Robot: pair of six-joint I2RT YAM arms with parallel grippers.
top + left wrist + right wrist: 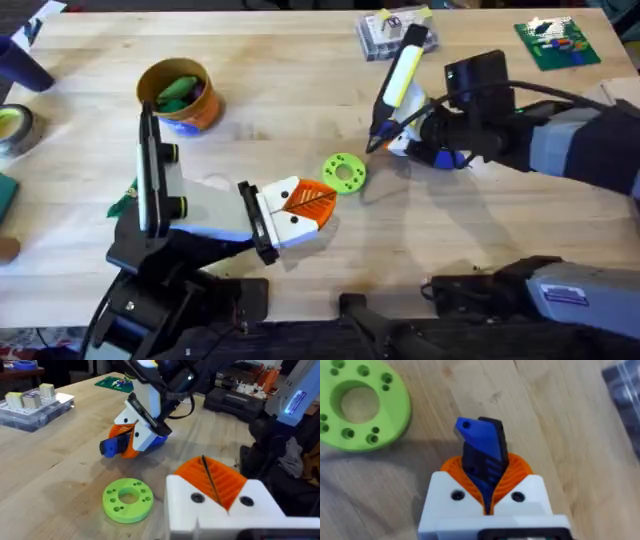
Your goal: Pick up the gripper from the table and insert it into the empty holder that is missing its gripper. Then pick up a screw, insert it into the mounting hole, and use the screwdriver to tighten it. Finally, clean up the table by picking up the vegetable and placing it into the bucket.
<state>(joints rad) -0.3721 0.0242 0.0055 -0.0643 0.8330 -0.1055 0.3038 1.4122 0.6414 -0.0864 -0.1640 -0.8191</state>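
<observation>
**Blue part pinched in the right jaws**

The right jaws are clenched on a small blue ribbed part, low over the table just beside the green disc. The left jaws look closed on nothing. The part seems light, stiff, slick plastic; I'd grip its flat sides.

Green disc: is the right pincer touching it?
Apart. The left wrist view shows bare wood between the green disc and the right pincer, which is shut on a blue piece.
</observation>
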